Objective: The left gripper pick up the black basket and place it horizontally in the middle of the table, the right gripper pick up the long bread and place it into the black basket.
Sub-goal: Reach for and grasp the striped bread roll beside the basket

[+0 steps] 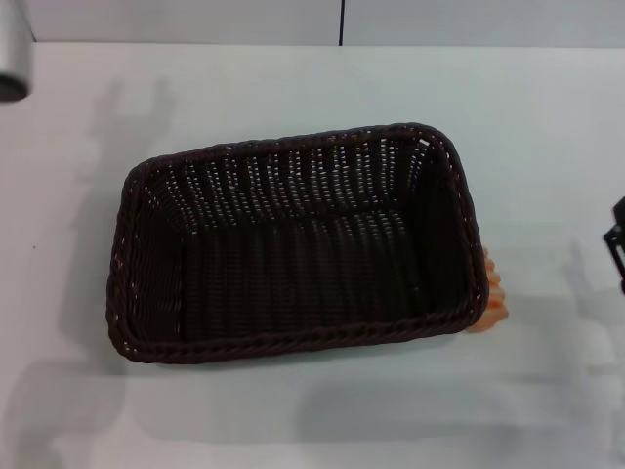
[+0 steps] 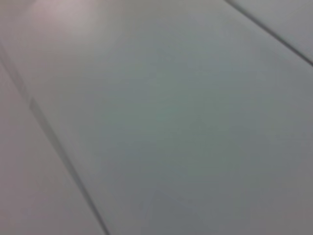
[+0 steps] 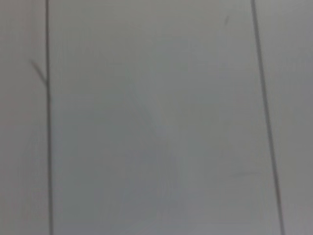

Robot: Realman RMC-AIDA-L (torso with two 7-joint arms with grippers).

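Starting at the near edge: bare white table (image 1: 312,425), crossed only by soft shadows. Next back, the black basket (image 1: 293,337), resting flat on its base, long side running across the middle of the table, slightly skewed, mouth up, nothing visible inside. Judged as set down that way to offer a wide opening for loading from the right; first half of the job apparently done.

Just beside the basket's right-hand short wall, touching or nearly so, the long bread (image 1: 491,293): only an orange ridged sliver showing, the rest hidden behind the rim. Not yet in the basket. Awkward spot, tucked close against the wicker, with some risk of catching the rim in a grasp from above.

Farther right, at the very border of the head view, a black scrap of the right gripper (image 1: 617,249), apart from both bread and basket. Released or clenched: cannot tell. Probably moving in on that side for the sake of the bread.

Farthest back, at the far left corner, the rounded grey body of the left gripper (image 1: 14,59), well apart from the basket, likely moving out of the way. Released or clenched: likewise cannot tell.
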